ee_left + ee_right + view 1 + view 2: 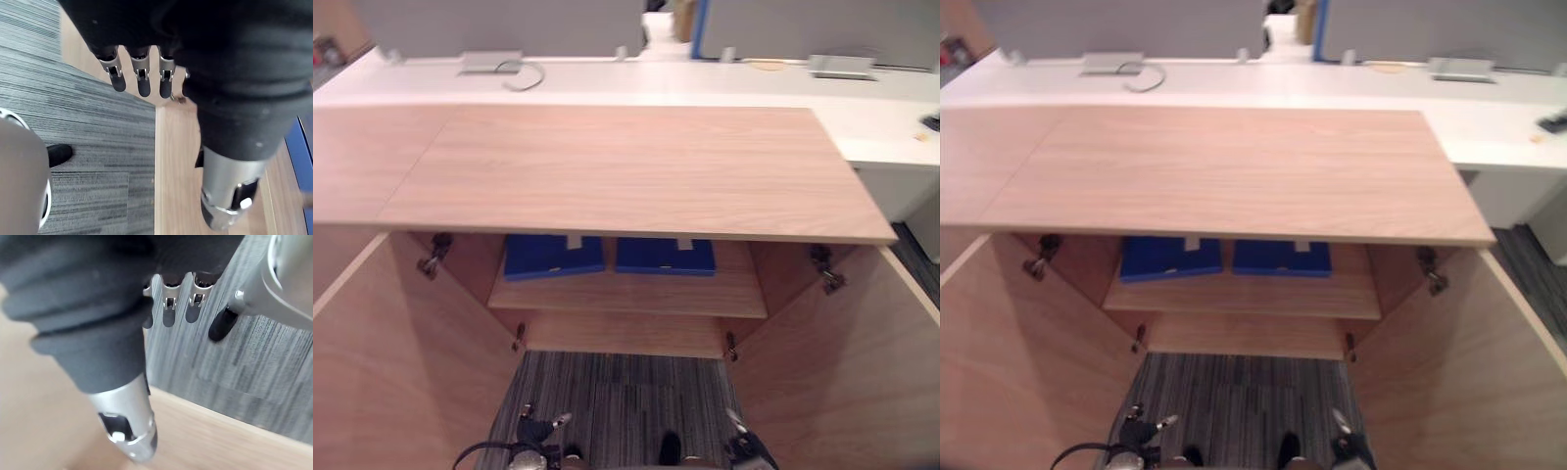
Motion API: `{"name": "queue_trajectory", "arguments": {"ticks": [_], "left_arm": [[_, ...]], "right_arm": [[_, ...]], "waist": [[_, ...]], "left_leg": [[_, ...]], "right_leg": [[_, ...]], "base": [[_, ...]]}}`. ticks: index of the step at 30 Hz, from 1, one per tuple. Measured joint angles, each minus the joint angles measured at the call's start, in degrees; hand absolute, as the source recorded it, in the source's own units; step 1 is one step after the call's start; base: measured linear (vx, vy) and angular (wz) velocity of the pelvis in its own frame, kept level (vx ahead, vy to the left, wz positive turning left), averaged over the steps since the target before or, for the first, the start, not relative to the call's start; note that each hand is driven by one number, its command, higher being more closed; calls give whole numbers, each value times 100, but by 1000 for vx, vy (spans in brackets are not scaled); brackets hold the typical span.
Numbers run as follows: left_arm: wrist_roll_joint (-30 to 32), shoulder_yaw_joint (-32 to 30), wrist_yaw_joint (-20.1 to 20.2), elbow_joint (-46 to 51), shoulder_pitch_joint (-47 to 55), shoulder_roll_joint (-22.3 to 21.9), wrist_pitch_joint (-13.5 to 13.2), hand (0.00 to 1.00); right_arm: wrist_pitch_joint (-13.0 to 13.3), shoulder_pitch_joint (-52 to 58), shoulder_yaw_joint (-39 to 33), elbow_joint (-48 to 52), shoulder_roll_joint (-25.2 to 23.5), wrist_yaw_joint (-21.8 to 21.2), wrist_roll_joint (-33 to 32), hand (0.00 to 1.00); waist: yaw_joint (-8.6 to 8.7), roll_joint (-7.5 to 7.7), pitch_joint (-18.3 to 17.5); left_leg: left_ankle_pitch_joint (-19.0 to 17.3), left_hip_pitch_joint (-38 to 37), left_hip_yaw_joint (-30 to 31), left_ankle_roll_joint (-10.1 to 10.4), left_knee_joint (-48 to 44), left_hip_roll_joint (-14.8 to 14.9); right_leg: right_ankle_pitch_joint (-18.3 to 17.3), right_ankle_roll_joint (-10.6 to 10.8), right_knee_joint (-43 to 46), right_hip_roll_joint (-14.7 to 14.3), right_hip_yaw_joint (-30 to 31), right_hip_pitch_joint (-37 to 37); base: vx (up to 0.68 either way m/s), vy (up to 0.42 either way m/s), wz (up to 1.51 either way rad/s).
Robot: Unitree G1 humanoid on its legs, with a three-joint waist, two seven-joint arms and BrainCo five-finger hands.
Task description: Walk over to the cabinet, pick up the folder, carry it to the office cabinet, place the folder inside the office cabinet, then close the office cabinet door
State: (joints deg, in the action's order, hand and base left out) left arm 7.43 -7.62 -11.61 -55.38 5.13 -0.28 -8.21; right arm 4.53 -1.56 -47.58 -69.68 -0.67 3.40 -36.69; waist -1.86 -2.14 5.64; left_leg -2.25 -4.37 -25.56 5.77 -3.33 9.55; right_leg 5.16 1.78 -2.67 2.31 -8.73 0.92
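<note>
Left eye view: robot at the open cabinet, folder already placed inside

Step in hand, as judged: the placing is done and the closing of the doors has not begun.

Left of the shelf (626, 294), the left door (391, 352) stands swung wide. Below the shelf, over the carpet (617, 392), the left hand (143, 81) hangs with fingers loosely straight, holding nothing. On the shelf two blue folders lie flat, side by side with a narrow gap between: the left folder (553, 257) and the right folder (664, 257). Which one the task means cannot be told. Below the shelf to the right, the right hand (168, 308) hangs likewise, fingers relaxed and empty. Right of the shelf, the right door (842, 362) is also open.

Next move, as judged: leave the folders on the shelf and turn to the open doors to close them.

Obstructions: the cabinet top (626, 166) overhangs the shelf, leaving a low opening, and hinges (435, 253) project at both sides. Beyond the shelf, a white tabletop (705, 83) lies well apart from the work.
</note>
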Motion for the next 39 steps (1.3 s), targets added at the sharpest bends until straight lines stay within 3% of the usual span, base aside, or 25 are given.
{"name": "queue_trajectory", "arguments": {"ticks": [2, 4, 5, 6, 8, 11, 13, 17, 18, 19, 20, 21, 23, 24, 25, 26, 27, 28, 29, 30, 31, 32, 34, 39], "left_arm": [[-163, -85, 149, -209, -55, 66, 6, 0], [-450, -401, 203, -356, -54, 90, 34, 0], [-450, -401, 203, -356, -54, 90, 34, 0], [-657, -652, 207, -402, -75, -16, 49, 0], [-991, -737, 210, -476, -69, -185, 36, 0], [-1224, -780, 272, -474, -112, -287, 28, 0], [-1234, -812, 353, -442, -170, -267, -17, 0], [-871, -718, 444, -453, -131, -265, -27, 0], [-818, -708, 461, -471, -148, -272, -26, 0], [-806, -707, 472, -463, -158, -290, -35, 0], [-852, -772, 492, -447, -192, -292, -29, 0], [-900, -833, 500, -439, -194, -289, -22, 0], [-1029, -961, 501, -378, -170, -309, -4, 0], [-1070, -1074, 509, -396, -164, -345, 13, 0], [-1097, -1105, 514, -434, -167, -353, 21, 0], [-1175, -1141, 548, -488, -174, -361, 45, 0], [-1192, -1141, 547, -490, -179, -359, 52, 0], [-1223, -1041, 568, -494, -223, -354, 51, 0], [-1272, -950, 568, -520, -222, -297, 53, 0], [-1291, -951, 568, -550, -289, -236, 37, 0], [-1365, -1011, 544, -801, -317, -189, 96, 0], [-1407, -1062, 530, -839, -276, -182, 103, 0], [-1473, -1015, 516, -802, -201, -176, 83, 0], [-1426, -669, 503, -699, -147, -52, -7, 0]], "right_arm": [[-82, 148, -501, -3, 30, 46, -28, 0], [-121, 201, -423, -88, 82, 47, 175, 0], [-121, 201, -423, -88, 82, 47, 175, 0], [-143, 319, 79, -103, 269, 12, 476, 0], [-143, 614, 562, -87, 409, -3, 803, 0], [-160, 729, 1182, 10, 316, -18, 888, 0], [-163, 753, 1416, 166, 172, -54, 921, 0], [-162, 809, 2070, 499, 182, -77, 1087, 0], [-162, 809, 2083, 525, 182, -78, 1082, 0], [-165, 796, 2083, 633, 179, -83, 1066, 0], [-162, 810, 2090, 729, 141, -95, 969, 0], [-141, 854, 2091, 765, 112, -103, 856, 0], [-100, 1018, 2081, 826, 101, -111, 842, 0], [-85, 1100, 2077, 820, 100, -126, 851, 0], [-92, 1151, 2062, 808, 92, -128, 854, 0], [-108, 1197, 1970, 821, 110, -139, 859, 0], [-112, 1204, 1938, 828, 113, -144, 863, 0], [-186, 1262, 1703, 787, 74, -140, 863, 0], [-247, 1309, 1560, 634, 24, -138, 865, 0], [-265, 1289, 1532, 520, 11, -146, 865, 0], [-269, 1188, 1475, 419, 53, -193, 856, 0], [-266, 1144, 1496, 385, 97, -206, 868, 0], [-255, 1072, 1502, 192, 130, -199, 858, 0], [-206, 994, 2153, 215, 283, -198, 870, 0]], "waist": [[85, 13, 10], [63, 86, -14], [63, 86, -14], [116, 47, -33], [140, -151, -160], [229, -176, -292], [210, -56, -225], [259, -39, -165], [251, -75, -156], [225, -88, -118], [228, -68, -47], [240, -28, -21], [242, 93, -19], [253, 83, -31], [242, 72, -40], [257, -122, -140], [283, -128, -152], [357, -72, -112], [388, 104, -96], [338, 141, -97], [303, -23, -89], [285, -4, -58], [276, -2, -56], [258, 26, -94]], "left_leg": [[-172, -51, -190, -11, -422, 104], [-434, 57, 578, -287, -1174, 177], [-434, 57, 578, -287, -1174, 177], [-885, 248, 1944, -384, -1698, 17], [-1215, 127, 3027, -236, -1648, -117], [-1436, -133, 2528, -263, -1127, -116], [-1471, -295, 2033, -269, -923, -246], [-1587, -695, 1086, -400, -887, -453], [-1590, -724, 921, -403, -900, -445], [-1589, -803, 560, -405, -917, -417], [-1590, -890, 276, -403, -997, -436], [-1605, -1022, 144, -376, -1029, -486], [-1633, -1226, -95, -344, -1212, -594], [-1559, -1230, -261, -452, -1363, -558], [-1518, -1219, -320, -524, -1397, -531], [-1412, -1223, -403, -650, -1015, -376], [-1411, -1220, -434, -623, -920, -362], [-1454, -1272, -376, -499, -582, -431], [-1429, -1378, -289, -329, -344, -601], [-1389, -1371, -271, -250, -306, -629], [-1253, -1334, -331, -249, -429, -477], [-1203, -1247, -195, -372, -640, -434], [-1202, -1232, 195, -340, -463, -496], [-920, -503, 590, -276, -367, -405]], "right_leg": [[129, -69, -106, -107, 494, 42], [129, -104, 96, -261, 1402, 252], [129, -104, 96, -261, 1402, 252], [158, -70, 194, -399, 1992, 423], [212, -1, 201, -659, 2415, 456], [275, 80, 238, -727, 2716, 729], [367, 137, 312, -693, 3017, 877], [534, 203, 415, -664, 3293, 959], [547, 171, 506, -667, 3113, 1034], [304, -249, 946, -538, 2124, 1305], [-154, -805, 1834, -83, 641, 1678], [-457, -1045, 2641, 421, -458, 1801], [-777, -1106, 3257, 879, -1765, 1695], [-739, -1051, 3054, 785, -2006, 1571], [-678, -963, 2792, 647, -1997, 1490], [-502, -865, 2171, 277, -1980, 1455], [-642, -913, 2334, 304, -2077, 1520], [-1457, -945, 3735, 772, -2271, 1804], [-1968, -579, 4066, 1001, -2145, 1738], [-2025, -666, 3906, 865, -2041, 1690], [-1802, -703, 3416, 578, -1970, 1507], [-1572, -708, 2896, 391, -1853, 1281], [-1284, -714, 2212, 206, -1781, 859], [-1132, -534, 1692, 51, -1777, 639]], "base": [[16, 17, -124], [29, -38, -189], [14, 7, -208], [-12, 75, -162], [-25, 158, -171], [-57, 158, -96], [-91, 146, -115], [-66, 164, -112], [-16, 158, -101], [-8, 221, -109], [4, 229, -116], [26, 198, -80], [133, 82, -94], [167, 23, -113], [162, -37, -114], [99, -35, -73], [140, -41, -35], [147, 4, 36], [194, -14, 32], [172, -76, -18], [126, -218, -63], [79, -230, -68], [-60, -162, -40], [-173, -35, -5]]}}
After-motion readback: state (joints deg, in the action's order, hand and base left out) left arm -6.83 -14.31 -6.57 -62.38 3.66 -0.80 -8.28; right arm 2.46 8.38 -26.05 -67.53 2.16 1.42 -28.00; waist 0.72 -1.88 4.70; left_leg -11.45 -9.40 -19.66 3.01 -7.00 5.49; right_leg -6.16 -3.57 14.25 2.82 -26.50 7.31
